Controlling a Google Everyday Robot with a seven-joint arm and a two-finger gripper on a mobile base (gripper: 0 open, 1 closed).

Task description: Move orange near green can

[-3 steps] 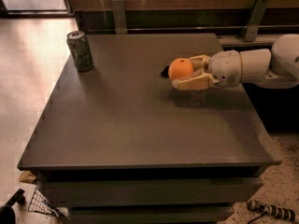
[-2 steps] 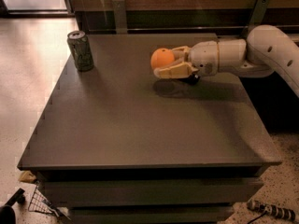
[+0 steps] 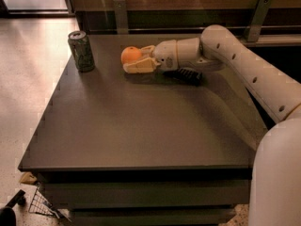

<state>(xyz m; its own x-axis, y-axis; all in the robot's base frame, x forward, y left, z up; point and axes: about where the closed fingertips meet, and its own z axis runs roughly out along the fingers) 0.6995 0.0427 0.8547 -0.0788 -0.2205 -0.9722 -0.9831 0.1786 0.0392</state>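
Orange: round, bright fruit clasped between the fingers of the gripper, over the far part of the tabletop. Green can: pale green, silver pull-tab top, upright by the far-left corner, near the orange but not touching it.

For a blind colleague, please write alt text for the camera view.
The robot's gripper holds an orange over a dark table, right of an upright green can near the table's far left corner. A black bar lies by the arm.
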